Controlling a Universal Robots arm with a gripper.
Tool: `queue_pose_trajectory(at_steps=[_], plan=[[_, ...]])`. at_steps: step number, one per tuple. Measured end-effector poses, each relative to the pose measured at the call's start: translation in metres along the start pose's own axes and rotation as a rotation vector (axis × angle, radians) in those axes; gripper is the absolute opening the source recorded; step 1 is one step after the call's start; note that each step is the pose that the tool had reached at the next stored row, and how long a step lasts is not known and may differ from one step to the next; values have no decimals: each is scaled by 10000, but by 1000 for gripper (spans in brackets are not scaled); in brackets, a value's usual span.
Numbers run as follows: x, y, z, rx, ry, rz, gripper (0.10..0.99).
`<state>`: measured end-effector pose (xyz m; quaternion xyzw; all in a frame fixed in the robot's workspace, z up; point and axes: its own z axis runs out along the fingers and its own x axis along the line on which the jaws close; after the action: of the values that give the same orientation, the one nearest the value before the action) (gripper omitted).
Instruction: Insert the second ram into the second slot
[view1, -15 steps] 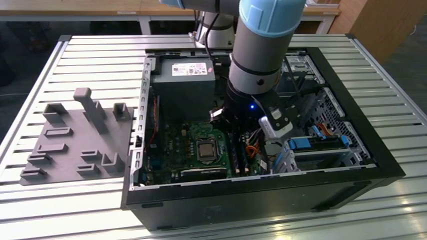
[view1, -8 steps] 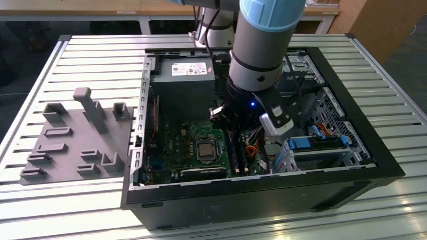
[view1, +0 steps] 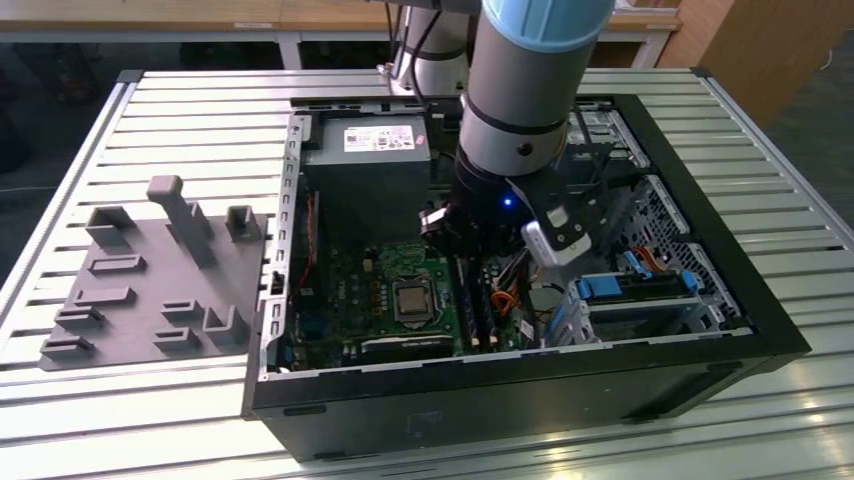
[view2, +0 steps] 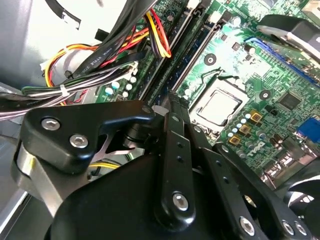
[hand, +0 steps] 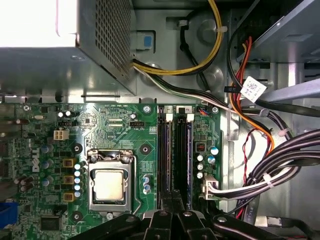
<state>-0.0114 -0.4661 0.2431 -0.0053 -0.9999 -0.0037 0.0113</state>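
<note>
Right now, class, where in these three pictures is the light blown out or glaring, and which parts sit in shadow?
In the first wrist view, the silver metal power supply box is washed out white at its top; in the second wrist view, the pale chassis wall glares while the black gripper is dark; in the exterior view, the ribbed aluminium table shines and the black computer case interior is shadowed.

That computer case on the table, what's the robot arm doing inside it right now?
The arm is reaching down into the open computer case, its gripper poised right over the memory slots beside the processor socket on the motherboard. Both slots appear to hold blue RAM sticks, and the gripper sits over the middle of one. Whether that stick is fully seated cannot be told.
</note>
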Motion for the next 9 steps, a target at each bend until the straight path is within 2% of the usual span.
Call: queue_pose_trajectory(at_steps=[9], plan=[[1,0,-26,-1,0,0,106]])
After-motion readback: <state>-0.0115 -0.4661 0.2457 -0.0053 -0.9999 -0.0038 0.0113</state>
